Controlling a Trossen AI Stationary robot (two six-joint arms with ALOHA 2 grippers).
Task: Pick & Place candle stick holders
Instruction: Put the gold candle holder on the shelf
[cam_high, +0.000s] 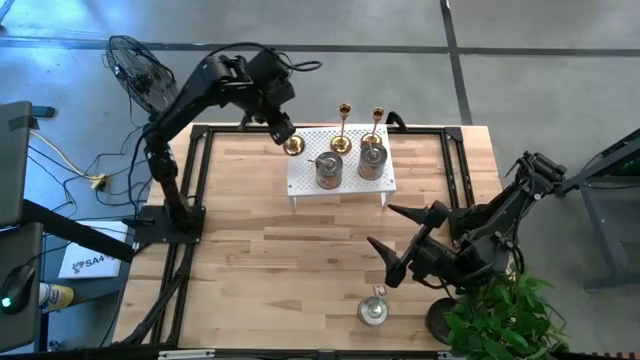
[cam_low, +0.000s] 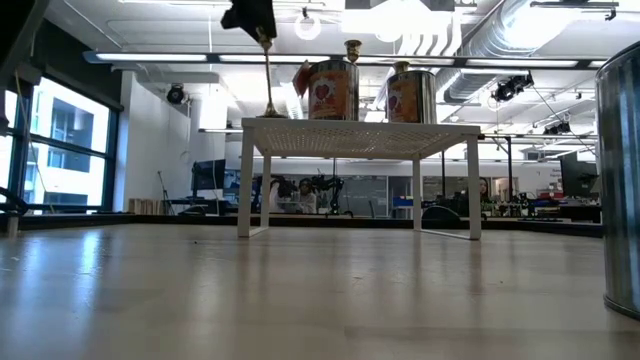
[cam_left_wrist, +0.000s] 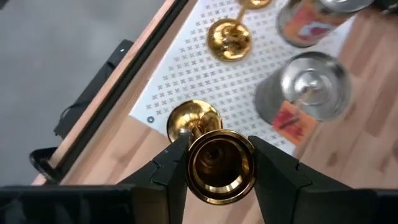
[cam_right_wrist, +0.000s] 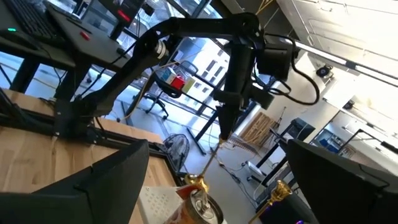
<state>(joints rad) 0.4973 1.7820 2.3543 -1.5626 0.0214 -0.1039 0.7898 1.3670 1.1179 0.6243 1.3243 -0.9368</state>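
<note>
My left gripper (cam_high: 283, 130) is shut on a slim gold candlestick (cam_left_wrist: 219, 163) that is just over the far left corner of the white perforated rack (cam_high: 350, 186). Its round base (cam_left_wrist: 193, 118) hangs partly past the rack's left edge. Two more gold candlesticks (cam_high: 343, 125) (cam_high: 375, 124) stand along the rack's far edge. Two silvery cup-like holders (cam_high: 329, 170) (cam_high: 372, 161) stand on the rack. A third (cam_high: 372, 309) stands on the table near the front edge. My right gripper (cam_high: 380, 225) is open and empty over the table, right of centre. My left gripper pinches the candlestick's cup-shaped top (cam_left_wrist: 247, 163) between its two fingers (cam_left_wrist: 175, 169), one on each side. The fingers come from above, pointing down. The candlestick hangs nearly upright below them (cam_low: 267, 70); its base is not yet set on the rack's corner (cam_low: 270, 113).
The rack stands on thin white legs (cam_low: 245, 180) at the table's far middle. Black frame rails (cam_high: 195, 180) run along the table's left and far edges. A fan (cam_high: 140, 70) stands beyond the far left corner and a plant (cam_high: 505, 320) at the near right.
</note>
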